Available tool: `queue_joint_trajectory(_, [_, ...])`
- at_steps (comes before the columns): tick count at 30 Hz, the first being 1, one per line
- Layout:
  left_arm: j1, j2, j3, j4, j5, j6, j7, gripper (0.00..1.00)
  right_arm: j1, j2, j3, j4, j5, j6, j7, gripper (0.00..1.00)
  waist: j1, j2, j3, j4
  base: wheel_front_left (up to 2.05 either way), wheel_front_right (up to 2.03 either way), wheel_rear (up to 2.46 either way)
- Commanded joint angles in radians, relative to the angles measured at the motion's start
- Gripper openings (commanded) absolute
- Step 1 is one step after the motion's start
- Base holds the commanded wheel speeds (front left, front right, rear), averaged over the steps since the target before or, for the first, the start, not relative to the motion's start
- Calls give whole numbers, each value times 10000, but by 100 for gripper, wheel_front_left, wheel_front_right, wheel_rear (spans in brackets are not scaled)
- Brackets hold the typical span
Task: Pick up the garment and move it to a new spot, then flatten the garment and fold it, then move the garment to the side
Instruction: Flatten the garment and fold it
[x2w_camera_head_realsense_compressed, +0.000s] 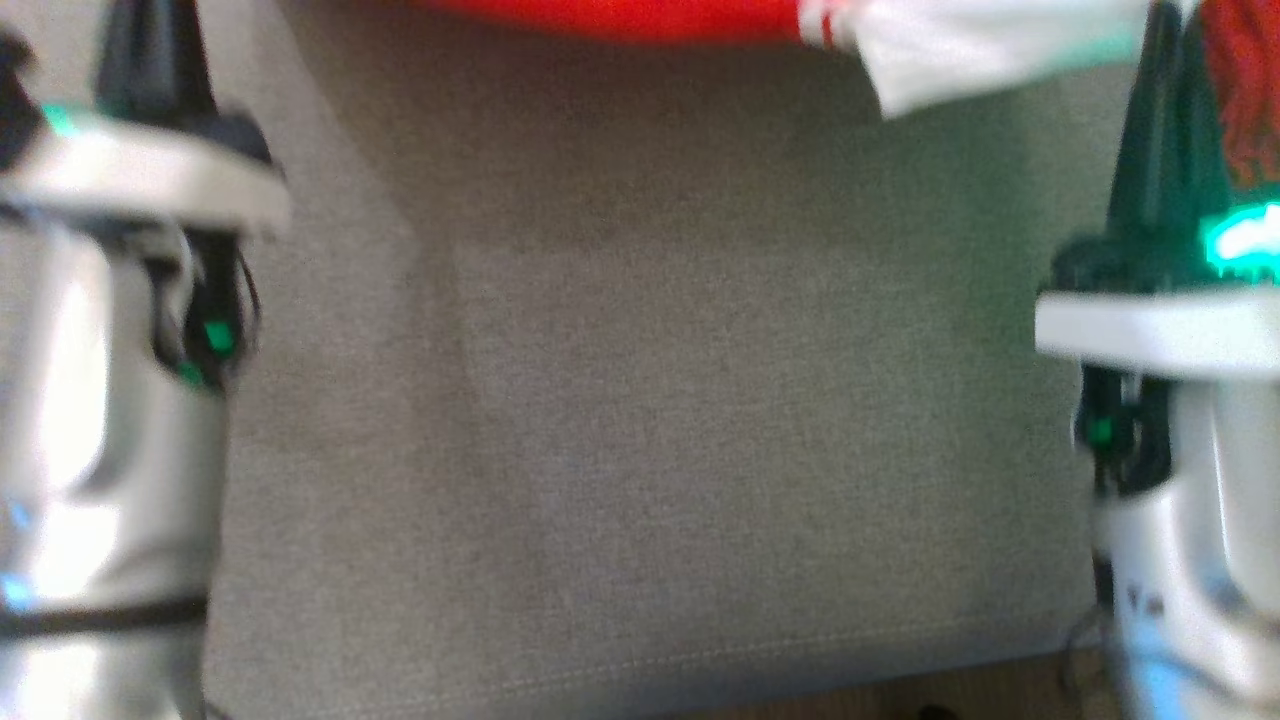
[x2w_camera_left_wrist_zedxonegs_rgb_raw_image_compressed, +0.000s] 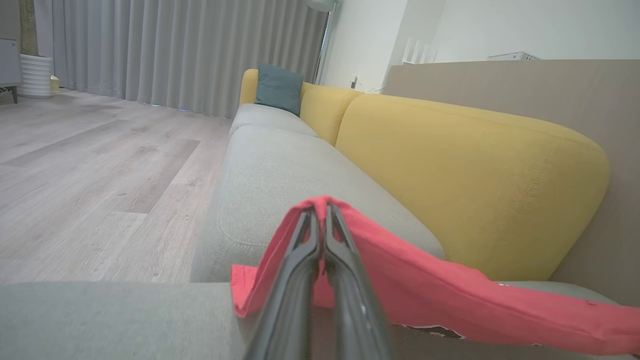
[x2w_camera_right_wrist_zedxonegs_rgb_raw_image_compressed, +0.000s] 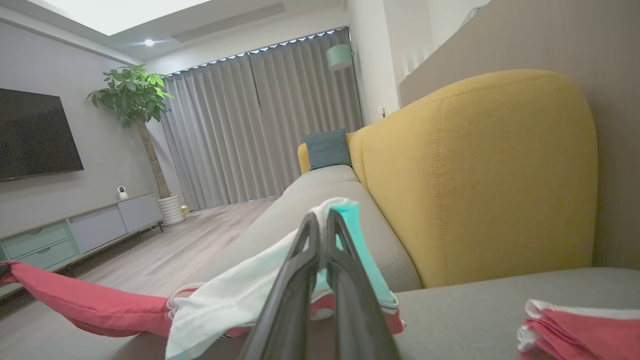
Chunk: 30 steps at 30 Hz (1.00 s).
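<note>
Head view: the garment (x2w_camera_head_realsense_compressed: 640, 15) stretches left to right along the top edge, its white sleeve (x2w_camera_head_realsense_compressed: 960, 50) at the right end, above the sofa (x2w_camera_head_realsense_compressed: 640, 400). Left wrist view: the left tool (x2w_camera_left_wrist_zedxonegs_rgb_raw_image_compressed: 322, 220) is pinched on its red edge — cloth trails lower right. Right wrist view: the right tool (x2w_camera_right_wrist_zedxonegs_rgb_raw_image_compressed: 320, 227) is clamped on the sleeve — red body runs left.

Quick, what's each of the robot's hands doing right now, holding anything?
Left gripper: closed, pinching a fold of the red shirt.
Right gripper: closed, pinching the shirt's white sleeve.
</note>
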Motion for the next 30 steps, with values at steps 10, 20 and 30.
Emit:
queue_joint_trajectory(10, [4694, -397, 879, -3452, 509, -64, -50, 0, 4162, 143, -298, -2614, 289, -7, 754, 0, 0, 0, -2078, 169, 0, 0, 0])
queue_joint_trajectory(20, [7987, -1104, 981, -5299, 815, 1, -51, 0, 7396, 143, -519, -4770, 283, -7, 1909, 0, 0, 0, -2921, 280, 0, 0, 0])
queue_joint_trajectory(30, [9114, -1323, 615, -5447, 754, 149, -51, 0, 7790, 143, -531, -4450, 612, -7, 2049, 0, 0, 0, -2850, 354, 0, 0, 0])
